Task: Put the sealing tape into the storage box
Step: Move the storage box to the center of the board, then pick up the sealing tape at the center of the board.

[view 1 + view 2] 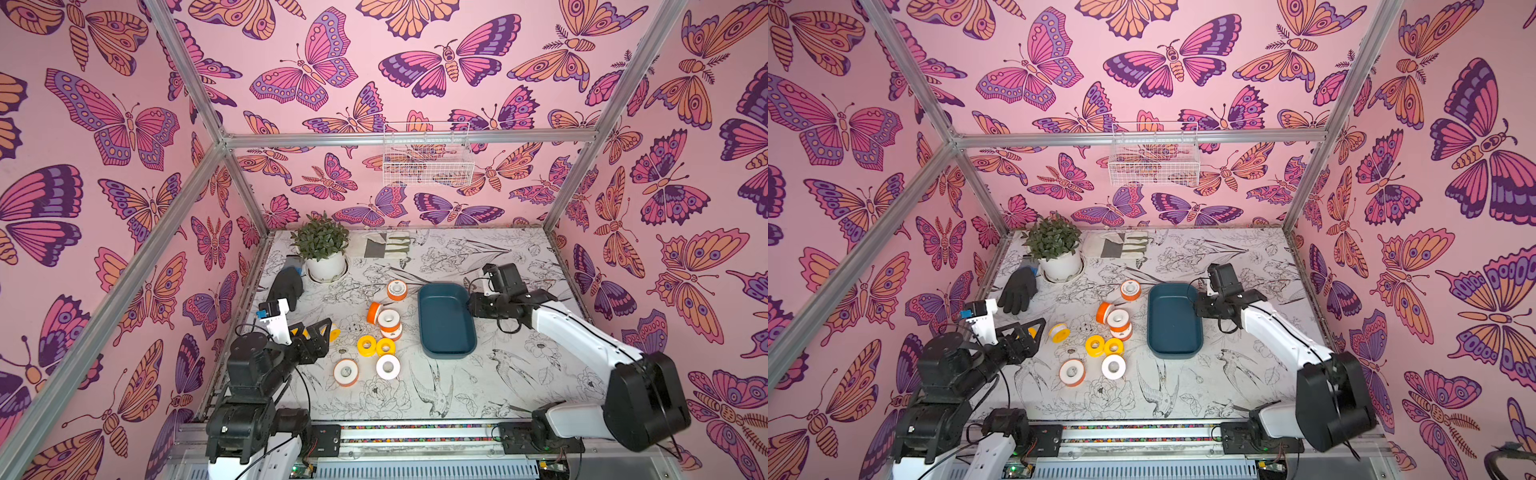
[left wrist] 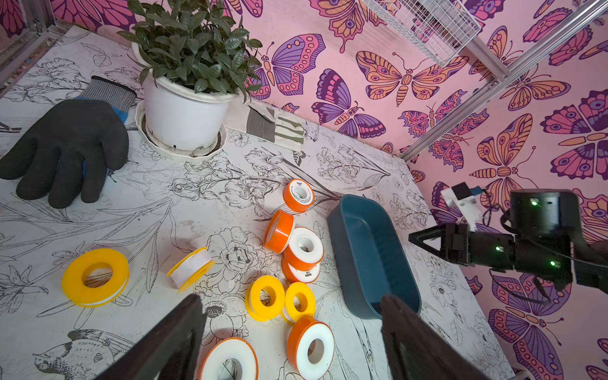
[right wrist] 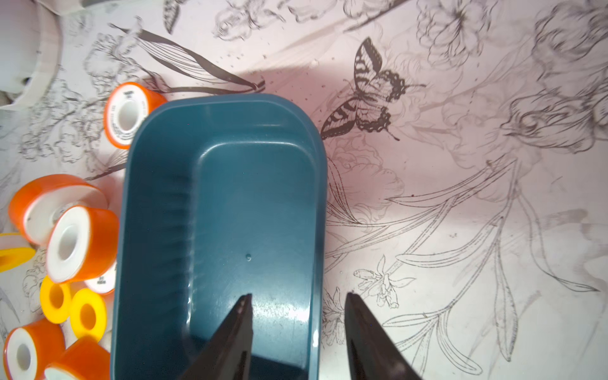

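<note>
In a top view the left gripper (image 1: 320,330) covers most of one yellow roll (image 1: 333,332), and a second yellow roll (image 1: 296,331) shows only as small patches between its fingers. The lowest roll (image 1: 392,333) in the orange cluster lies mostly under another. In the left wrist view the bottom edge cuts off an orange roll (image 2: 230,358), and a finger (image 2: 404,329) hides the near corner of the box (image 2: 371,250). In the right wrist view the box's near end runs out of frame, rolls (image 3: 26,355) are clipped at the picture's edge and the worktop (image 3: 460,197) print is soft. Label print is too small to read. The contents of the wire basket (image 1: 428,162) cannot be told.
</note>
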